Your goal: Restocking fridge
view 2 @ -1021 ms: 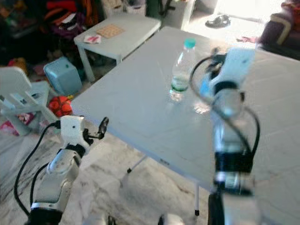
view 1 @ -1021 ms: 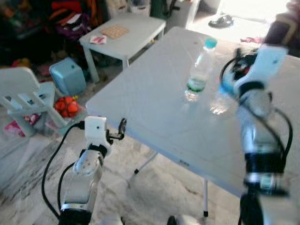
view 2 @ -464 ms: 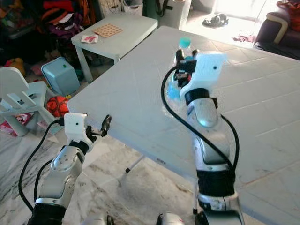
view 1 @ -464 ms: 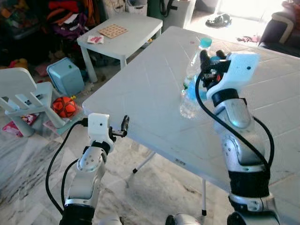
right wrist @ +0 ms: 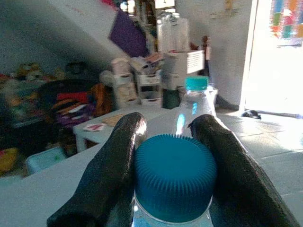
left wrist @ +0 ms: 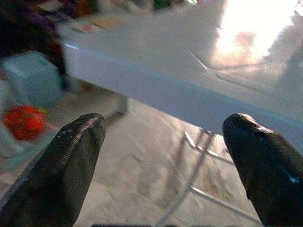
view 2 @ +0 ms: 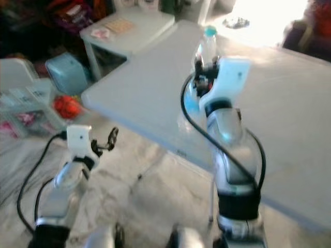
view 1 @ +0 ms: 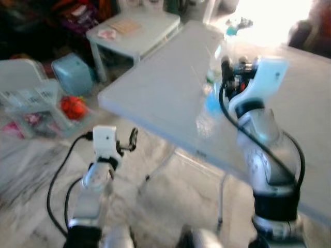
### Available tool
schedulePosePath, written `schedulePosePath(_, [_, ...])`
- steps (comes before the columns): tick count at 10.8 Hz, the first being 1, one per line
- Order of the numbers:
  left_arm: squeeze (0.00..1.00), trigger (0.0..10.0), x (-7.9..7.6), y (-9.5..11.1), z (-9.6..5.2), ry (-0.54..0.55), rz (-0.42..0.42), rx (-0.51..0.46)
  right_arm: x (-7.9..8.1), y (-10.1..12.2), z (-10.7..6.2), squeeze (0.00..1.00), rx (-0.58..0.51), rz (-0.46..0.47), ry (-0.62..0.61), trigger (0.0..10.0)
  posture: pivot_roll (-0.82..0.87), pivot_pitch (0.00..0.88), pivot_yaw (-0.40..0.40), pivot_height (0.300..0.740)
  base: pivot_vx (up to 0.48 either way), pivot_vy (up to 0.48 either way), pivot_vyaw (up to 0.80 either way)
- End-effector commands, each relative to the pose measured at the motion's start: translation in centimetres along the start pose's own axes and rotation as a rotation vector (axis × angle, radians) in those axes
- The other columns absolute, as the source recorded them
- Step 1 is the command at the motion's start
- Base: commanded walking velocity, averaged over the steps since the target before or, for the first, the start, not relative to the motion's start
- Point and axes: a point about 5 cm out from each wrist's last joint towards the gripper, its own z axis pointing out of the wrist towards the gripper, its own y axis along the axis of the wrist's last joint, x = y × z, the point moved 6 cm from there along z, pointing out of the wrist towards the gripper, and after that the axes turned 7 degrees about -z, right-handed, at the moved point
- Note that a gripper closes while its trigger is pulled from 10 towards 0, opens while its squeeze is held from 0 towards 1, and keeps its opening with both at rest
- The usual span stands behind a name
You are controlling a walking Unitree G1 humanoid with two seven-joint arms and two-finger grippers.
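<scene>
Over the white surface [view 1: 155, 77], from the head camera, I see my right gripper [view 1: 227, 70] holding a clear bottle [view 1: 209, 111] by its neck, lifted near the front edge; a second bottle [view 2: 207, 46] with a teal cap stands just behind it. My left gripper [view 1: 132, 140] hangs low before the edge, over the floor. Through the left wrist camera, its fingers [left wrist: 71, 161] are spread wide with nothing between. Through the right wrist camera, the fingers [right wrist: 113, 170] pinch just under the blue cap [right wrist: 174, 176].
</scene>
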Motion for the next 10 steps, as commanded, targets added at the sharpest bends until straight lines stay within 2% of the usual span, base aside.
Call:
schedulePosePath(1, [0.00, 10.0, 0.2, -0.9, -0.3, 0.010, -0.002, 0.027, 0.3, 1.1, 0.0, 0.00, -0.028, 0.007, 0.011, 0.4, 0.03, 0.017, -0.013, 0.740, -0.259, 0.000, 0.00])
schedulePosePath(3, [0.00, 10.0, 0.2, -0.9, -0.3, 0.009, 0.000, 0.028, 0.4, 1.1, 0.1, 0.00, -0.024, 0.014, 0.011, 0.0, 0.03, 0.015, -0.011, 0.740, -0.261, 0.000, 0.00])
schedulePosePath(4, [0.00, 10.0, 0.3, -0.9, -0.3, 0.009, 0.002, 0.028, 0.4, 1.1, 0.1, 0.00, -0.021, 0.026, 0.012, 0.4, 0.04, 0.013, -0.010, 0.740, -0.259, 0.000, 0.00])
schedulePosePath(5, [0.00, 10.0, 0.3, -0.9, -0.4, 0.010, 0.004, 0.027, 0.5, 1.1, 0.1, 0.00, -0.019, 0.029, 0.013, 1.4, 0.04, 0.010, -0.009, 0.740, -0.259, 0.000, 0.00])
schedulePosePath(6, [0.00, 10.0, 0.6, -1.1, -0.6, 0.015, 0.009, 0.029, 0.5, 0.7, 0.0, 0.00, -0.004, 0.034, 0.014, 7.5, 0.05, 0.008, -0.009, 0.740, -0.251, 0.000, 0.00])
schedulePosePath(7, [0.00, 10.0, 0.7, -1.1, -0.6, 0.019, 0.010, 0.029, 0.4, 0.3, 0.0, 0.00, 0.008, 0.025, 0.015, 10.0, 0.05, 0.006, -0.012, 0.740, 0.000, 0.000, 0.00])
schedulePosePath(8, [0.00, 10.0, 0.8, -1.1, -0.5, 0.027, 0.009, 0.027, 0.4, -0.3, 0.0, 0.00, 0.021, 0.010, 0.024, 10.0, 0.05, 0.004, -0.018, 0.740, 0.000, 0.000, 0.00])
schedulePosePath(10, [0.00, 10.0, 1.8, -2.2, -0.8, 0.070, -0.011, 0.042, 0.2, -1.4, -0.1, 0.00, 0.039, -0.004, 0.026, 10.0, 0.05, 0.008, -0.024, 0.740, 0.000, 0.000, 0.80])
